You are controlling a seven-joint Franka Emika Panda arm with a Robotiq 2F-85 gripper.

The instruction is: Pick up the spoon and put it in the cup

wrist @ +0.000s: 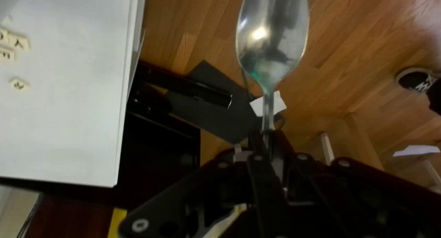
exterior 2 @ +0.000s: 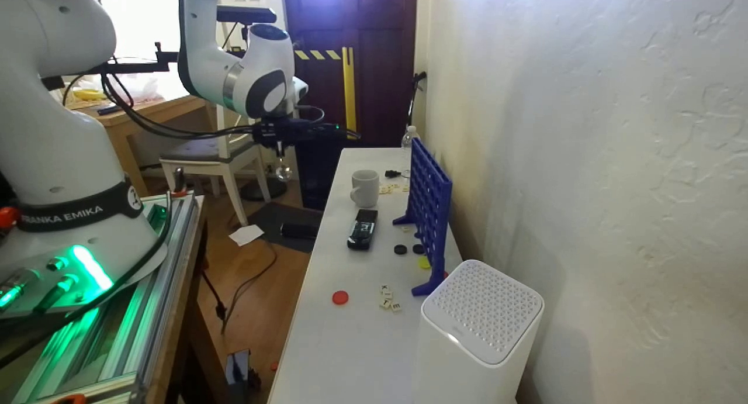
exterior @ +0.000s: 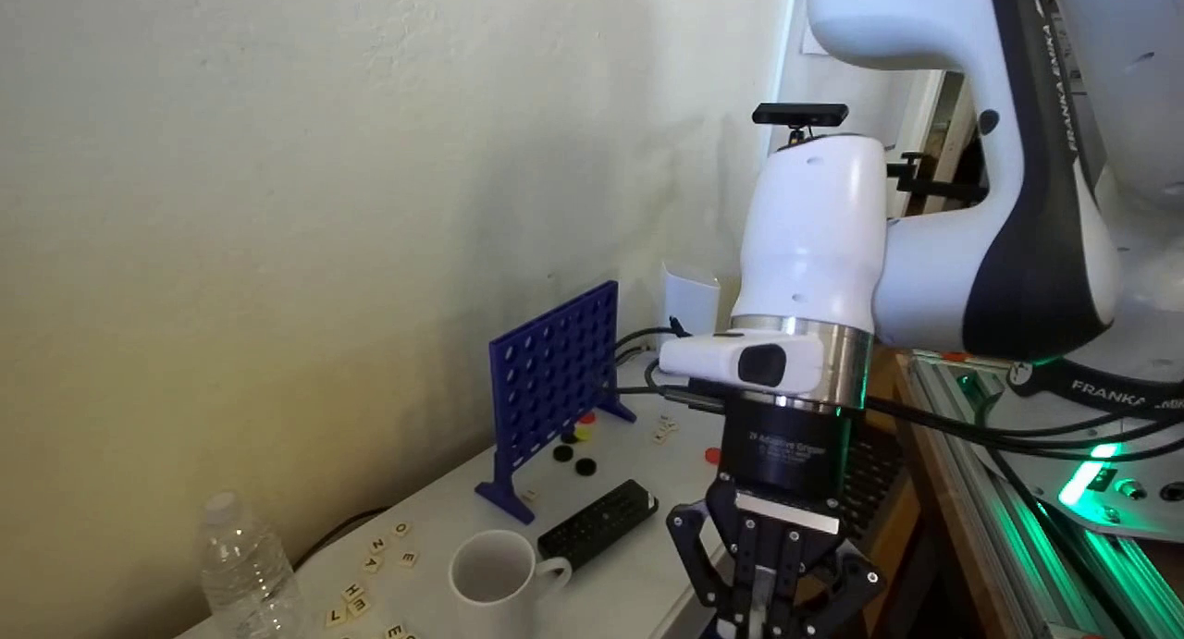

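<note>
The claw (wrist: 268, 140) is clenched on the handle of the spoon (wrist: 272, 41), whose bowl shows at the top of the wrist view. Both hang over the floor (wrist: 330, 79), beyond the outer edge of the desk (exterior 2: 345, 357); in an exterior view the bowl is lowest. Well apart, the cup (exterior 2: 366, 189) stands upright near that edge, toward the corner at the door (exterior 2: 383, 88) end, its handle facing the edge. The remote (exterior 2: 363, 230) lies just beside the cup, farther from that corner. Along the wall (exterior 2: 584, 129) edge: the bottle (exterior: 245, 570), nearest the door-end corner; the rack (exterior 2: 432, 202), upright, with black discs (exterior 2: 400, 249) beside it; and the box (exterior 2: 479, 316), beyond the rack. Tiles (exterior: 358, 607) lie between the cup and the wall edge; more lie near the rack's foot, a red disc (exterior 2: 340, 297) between these and the outer edge.
</note>
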